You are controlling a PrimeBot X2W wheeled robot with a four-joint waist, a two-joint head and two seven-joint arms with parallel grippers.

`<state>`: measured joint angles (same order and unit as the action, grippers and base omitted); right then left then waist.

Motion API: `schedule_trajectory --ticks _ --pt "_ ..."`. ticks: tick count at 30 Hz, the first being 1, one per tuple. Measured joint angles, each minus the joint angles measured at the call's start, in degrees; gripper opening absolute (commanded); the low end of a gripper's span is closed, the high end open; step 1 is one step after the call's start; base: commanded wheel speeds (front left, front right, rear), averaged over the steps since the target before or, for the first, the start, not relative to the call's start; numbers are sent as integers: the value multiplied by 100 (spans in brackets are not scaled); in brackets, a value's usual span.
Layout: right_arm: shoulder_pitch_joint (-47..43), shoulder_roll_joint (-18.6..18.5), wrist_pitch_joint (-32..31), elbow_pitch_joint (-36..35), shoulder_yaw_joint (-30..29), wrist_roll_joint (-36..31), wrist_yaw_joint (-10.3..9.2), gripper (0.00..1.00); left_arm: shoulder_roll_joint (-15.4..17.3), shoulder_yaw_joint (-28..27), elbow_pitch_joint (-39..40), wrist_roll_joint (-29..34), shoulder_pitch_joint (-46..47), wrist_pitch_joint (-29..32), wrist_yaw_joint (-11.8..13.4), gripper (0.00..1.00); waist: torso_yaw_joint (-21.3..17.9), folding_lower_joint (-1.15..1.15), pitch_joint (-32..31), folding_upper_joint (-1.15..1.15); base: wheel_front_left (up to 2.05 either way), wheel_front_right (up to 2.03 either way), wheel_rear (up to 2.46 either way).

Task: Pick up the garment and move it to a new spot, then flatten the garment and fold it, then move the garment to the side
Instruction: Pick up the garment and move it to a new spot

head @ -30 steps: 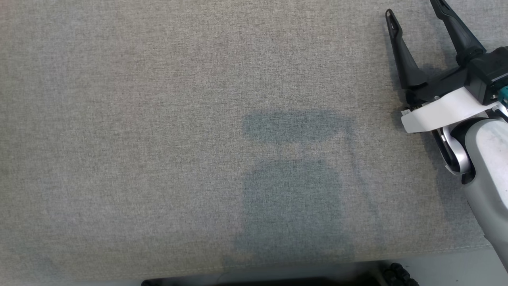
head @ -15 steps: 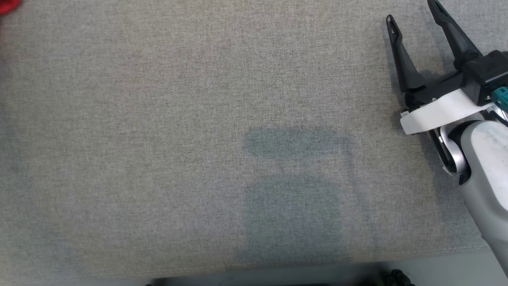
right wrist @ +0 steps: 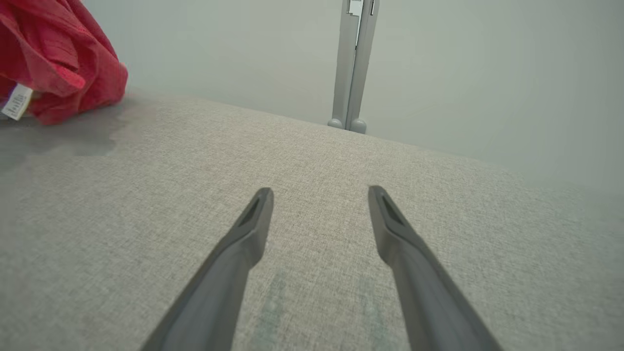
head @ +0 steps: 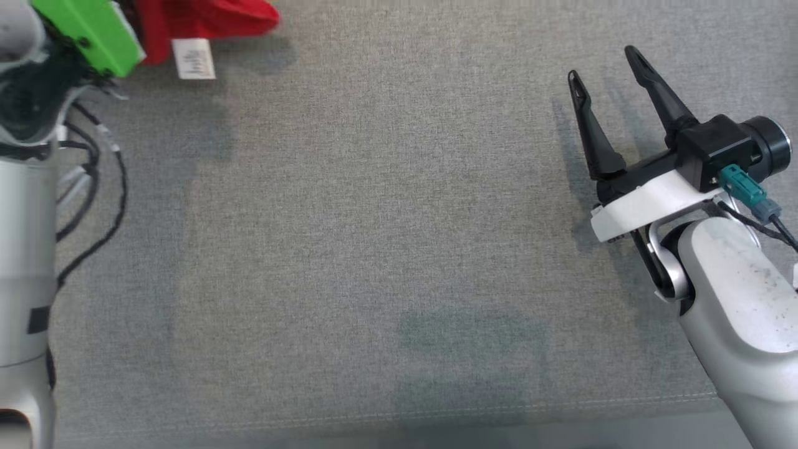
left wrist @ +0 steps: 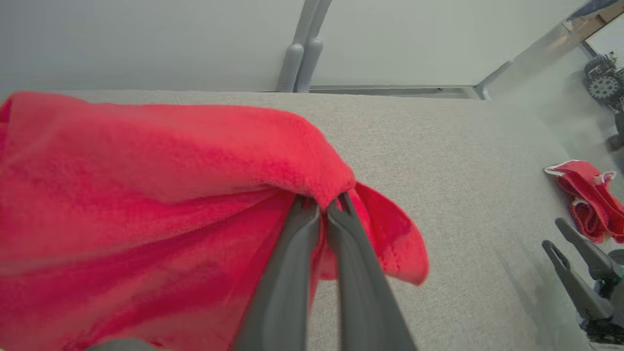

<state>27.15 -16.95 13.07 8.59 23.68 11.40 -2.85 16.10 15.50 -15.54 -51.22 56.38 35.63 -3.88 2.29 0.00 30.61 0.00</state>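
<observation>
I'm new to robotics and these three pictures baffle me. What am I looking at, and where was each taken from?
This is a two-armed robot working over a grey fabric surface. One picture looks down from its head; the other two come from cameras on each wrist, looking along the two dark fingers. The left end effector is shut on a red garment, which carries a white label. The right end effector is open and holds nothing. A second red cloth lies farther off on the surface.

No text can be read. A white tag (head: 194, 59) on the red garment (head: 206, 19) carries print, too small and blurred to make out.
</observation>
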Motion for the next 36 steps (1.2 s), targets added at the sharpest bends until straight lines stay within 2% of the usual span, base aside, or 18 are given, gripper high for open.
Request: schedule_trajectory --ticks 3,4,8,15,16,22,29,36 --pt "-102 108 21 104 2 108 -4 100 -307 345 170 -2 -162 91 -116 0 -54 0 -223 0 0 0 0" --pt "-102 108 21 104 2 108 -4 100 -307 345 170 -2 -162 91 -116 0 -54 0 -223 0 0 0 0" --pt "-238 259 58 198 1 204 -27 100 -783 958 287 -53 -696 249 -147 0 -189 0 -505 0 0 0 0" --pt "-499 361 86 263 -96 242 -132 100 -1678 2118 411 -58 -1469 416 -190 0 -654 0 -877 0 0 0 0" --pt "-547 361 86 263 -125 261 -138 100 -1729 2253 432 -56 -1505 417 -213 0 -730 0 -924 0 0 0 0" --pt "-834 401 105 261 -227 282 -188 100 -1477 2571 393 -56 -1686 413 -212 0 -1219 0 -1176 0 0 0 0" --pt "-983 481 110 292 -87 325 -179 100 -1400 2566 213 -105 -2076 78 97 0 -1818 0 -1403 0 0 0 0" --pt "-992 490 111 292 -70 325 -170 100 -1365 2883 249 -186 -2084 -312 190 0 -2292 0 -1623 0 0 0 0"
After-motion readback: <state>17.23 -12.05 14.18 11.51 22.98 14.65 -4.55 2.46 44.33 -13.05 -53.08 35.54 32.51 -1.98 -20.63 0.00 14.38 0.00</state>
